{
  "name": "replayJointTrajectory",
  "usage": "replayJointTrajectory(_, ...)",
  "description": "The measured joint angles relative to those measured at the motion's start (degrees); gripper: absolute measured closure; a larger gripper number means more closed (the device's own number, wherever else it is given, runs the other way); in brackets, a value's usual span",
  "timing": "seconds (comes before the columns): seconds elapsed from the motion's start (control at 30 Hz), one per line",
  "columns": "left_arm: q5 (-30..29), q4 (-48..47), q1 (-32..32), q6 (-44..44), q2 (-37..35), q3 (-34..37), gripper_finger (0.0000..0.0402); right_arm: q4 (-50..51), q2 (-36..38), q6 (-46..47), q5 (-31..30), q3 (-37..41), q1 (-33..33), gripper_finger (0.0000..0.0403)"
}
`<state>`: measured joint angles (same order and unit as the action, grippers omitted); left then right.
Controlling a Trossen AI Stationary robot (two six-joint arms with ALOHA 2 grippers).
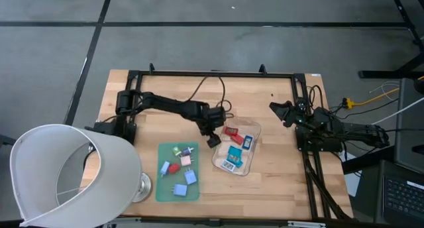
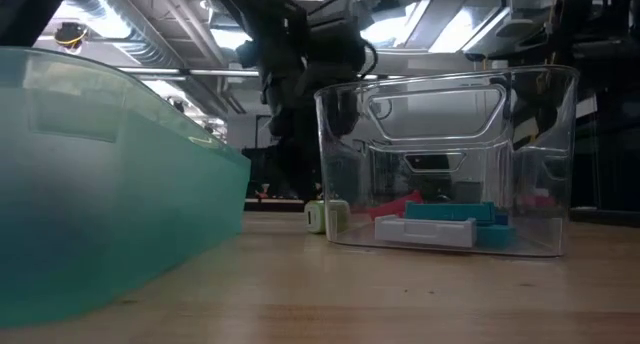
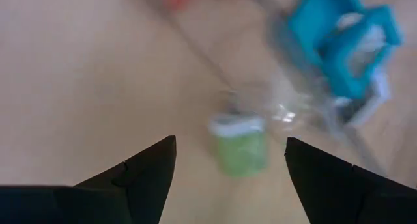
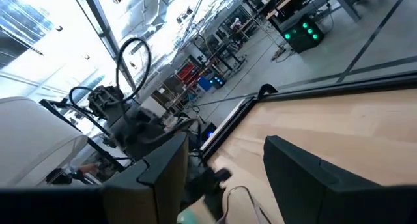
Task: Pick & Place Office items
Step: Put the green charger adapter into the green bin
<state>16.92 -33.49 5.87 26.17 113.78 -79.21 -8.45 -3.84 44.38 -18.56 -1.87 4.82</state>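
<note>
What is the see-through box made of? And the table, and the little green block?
The box looks like clear glossy plastic; you can see through its walls. The table looks like pale wood with plank lines. The green block seems plastic, though it's blurry.

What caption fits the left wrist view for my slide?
Left gripper, jaws open, above a light green piece on the wooden table beside the clear tray.

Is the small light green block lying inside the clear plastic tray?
No, the small light green block sits on the wooden table just outside the clear plastic tray.
</note>
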Motion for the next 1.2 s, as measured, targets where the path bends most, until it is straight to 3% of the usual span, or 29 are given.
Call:
replayJointTrajectory(0.27, 1.1, 6.2, -3.3, 7.8, 1.3, 0.0, 0.0121, 0.9, 0.0, 0.0, 0.2, 0.0, 0.0, 0.0202)
replayJointTrajectory(0.57, 1.1, 12.3, -1.9, 12.3, 1.2, -0.1, 0.0121, 1.7, 0.0, 0.2, 0.2, 0.0, 0.0, 0.0202)
replayJointTrajectory(0.7, 0.7, 7.2, -1.5, 7.1, 1.2, -0.1, 0.0121, 1.8, 0.0, 0.2, 0.3, 0.0, 0.0, 0.0202)
replayJointTrajectory(0.97, -3.8, 1.4, -4.3, -15.7, 1.2, -0.1, 0.0121, 1.8, 0.0, 0.2, 0.6, 0.0, 0.0, 0.0202)
replayJointTrajectory(1.2, -3.3, 2.8, -5.1, -20.3, 1.2, -0.2, 0.0121, 2.0, 0.0, 0.2, 0.6, 0.0, 0.0, 0.0202)
